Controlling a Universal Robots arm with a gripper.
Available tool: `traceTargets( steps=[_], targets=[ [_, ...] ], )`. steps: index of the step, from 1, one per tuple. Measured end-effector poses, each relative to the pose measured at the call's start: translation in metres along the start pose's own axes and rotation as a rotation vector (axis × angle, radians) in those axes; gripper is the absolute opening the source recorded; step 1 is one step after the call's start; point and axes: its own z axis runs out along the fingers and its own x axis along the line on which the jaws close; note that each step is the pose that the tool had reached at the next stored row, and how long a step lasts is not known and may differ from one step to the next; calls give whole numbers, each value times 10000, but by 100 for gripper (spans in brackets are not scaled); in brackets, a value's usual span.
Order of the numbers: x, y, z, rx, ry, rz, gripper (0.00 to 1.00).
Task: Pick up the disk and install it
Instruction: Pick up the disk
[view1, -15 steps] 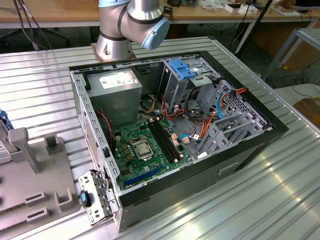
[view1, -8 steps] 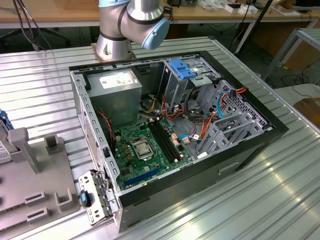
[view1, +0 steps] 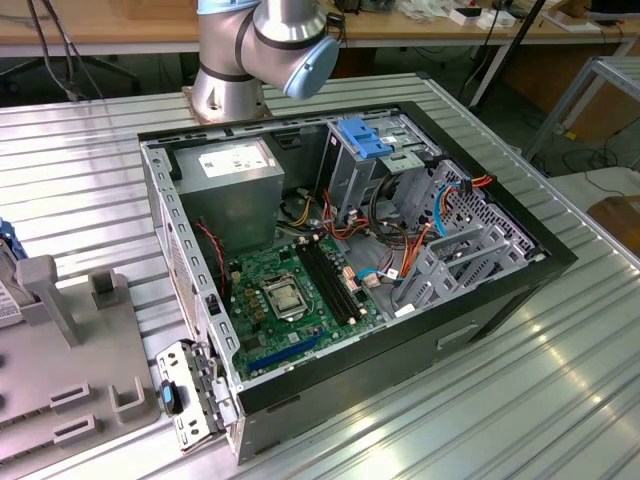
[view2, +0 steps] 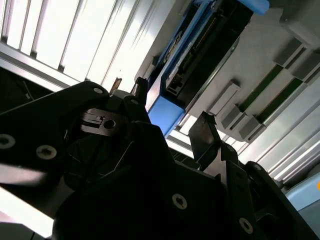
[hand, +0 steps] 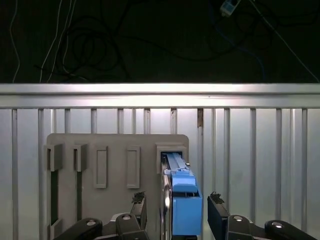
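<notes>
The disk (hand: 182, 200) stands on edge in a slot of a grey holder plate (hand: 115, 150). Its blue bracket faces the camera in the first wrist view. My gripper (hand: 177, 212) is open, with one black finger on each side of the disk and a small gap on both sides. In the second wrist view the disk (view2: 200, 45) runs away from my gripper (view2: 172, 112), its blue end between the fingertips. In the exterior view a bit of the disk (view1: 4, 245) peeks in at the left edge, beside the holder plate (view1: 70, 370).
An open computer case (view1: 350, 250) lies on the ribbed metal table (view1: 500, 400). It holds a green motherboard (view1: 290, 290), a grey power-supply box (view1: 235, 175) and a metal bay with blue tabs (view1: 365, 135). The arm's base (view1: 230, 70) stands behind the case.
</notes>
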Motion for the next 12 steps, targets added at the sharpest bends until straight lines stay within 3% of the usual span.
traceTargets(
  steps=[7, 9, 10, 12],
  targets=[
    [-4, 0, 71, 0, 1, -2, 60],
    [-4, 0, 83, -5, 2, -2, 59],
    [-5, 0, 90, -3, 0, -2, 51],
    [-23, 1, 95, -4, 1, 0, 51]
  ],
)
